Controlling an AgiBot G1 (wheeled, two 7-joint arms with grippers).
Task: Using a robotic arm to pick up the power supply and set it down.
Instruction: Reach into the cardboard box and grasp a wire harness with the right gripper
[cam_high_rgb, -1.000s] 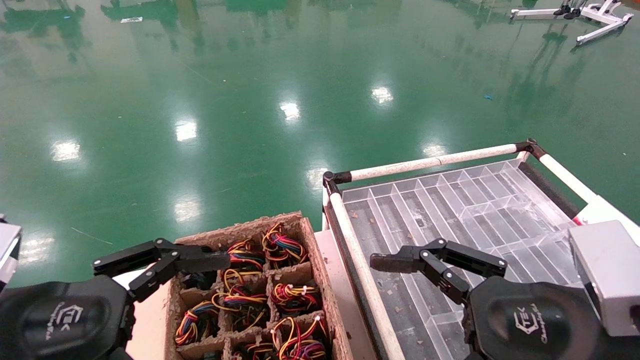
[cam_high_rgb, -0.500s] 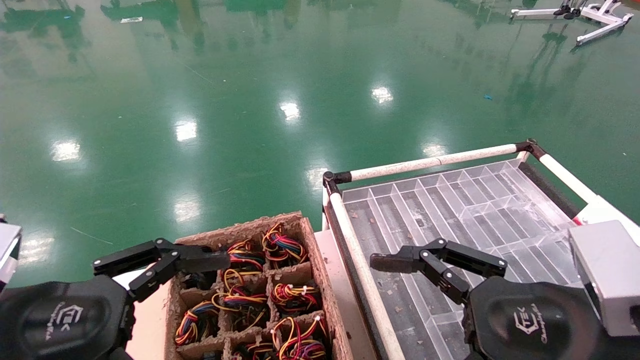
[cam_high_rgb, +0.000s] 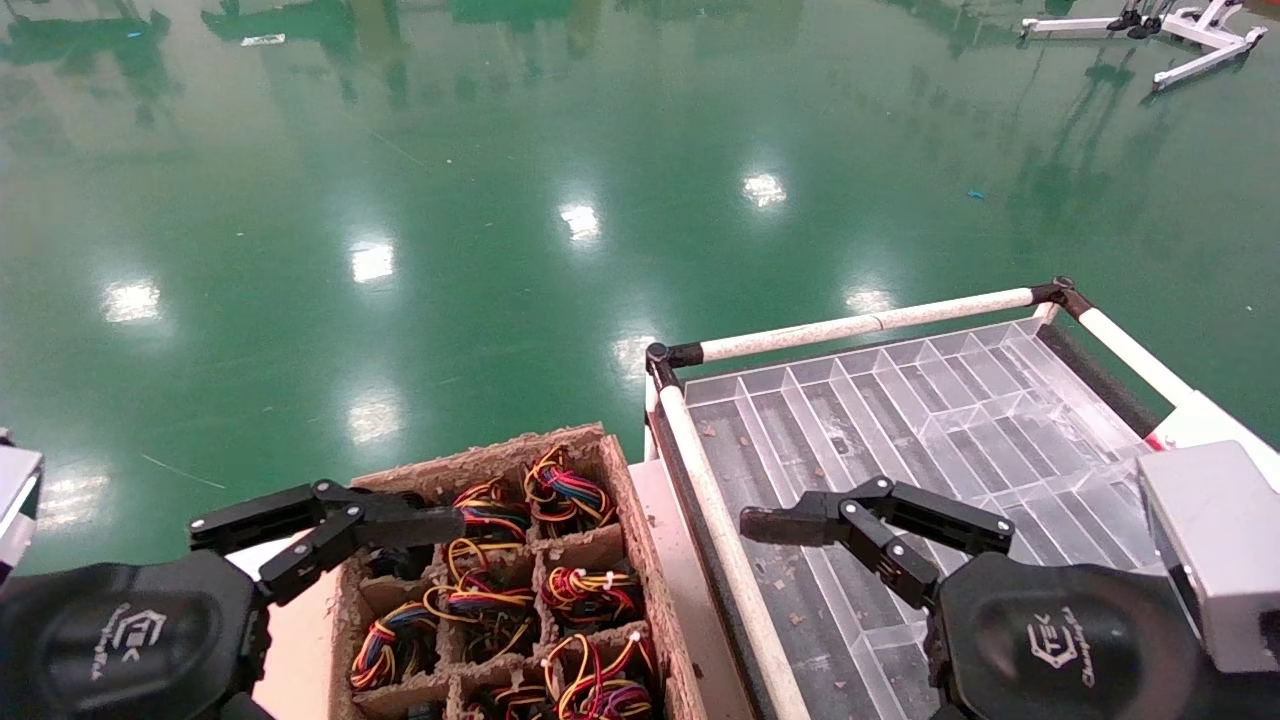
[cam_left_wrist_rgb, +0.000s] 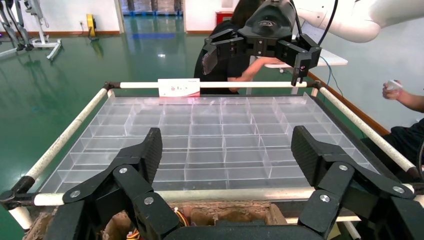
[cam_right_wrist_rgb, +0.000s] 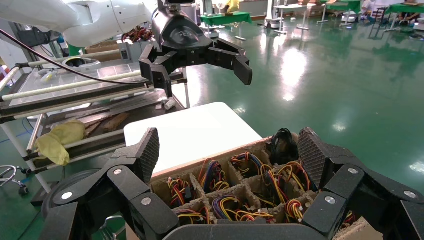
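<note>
Two pincers showed in the head view: the left pincer (cam_high_rgb: 330, 535) hovered wide open above the cardboard crate (cam_high_rgb: 640, 540) of wire-bundled power supplies (cam_high_rgb: 565, 495) (none gripped). The right pincer (cam_high_rgb: 800, 530) hung over the clear divider tray (cam_high_rgb: 900, 400). Each wrist view showed its own jaws spread wide, empty.

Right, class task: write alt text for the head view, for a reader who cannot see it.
Two open black grippers point toward each other over a green floor: the left gripper hovers above a cardboard tray of power supplies with coloured wires, and the right gripper is above an empty clear compartment tray.
</note>
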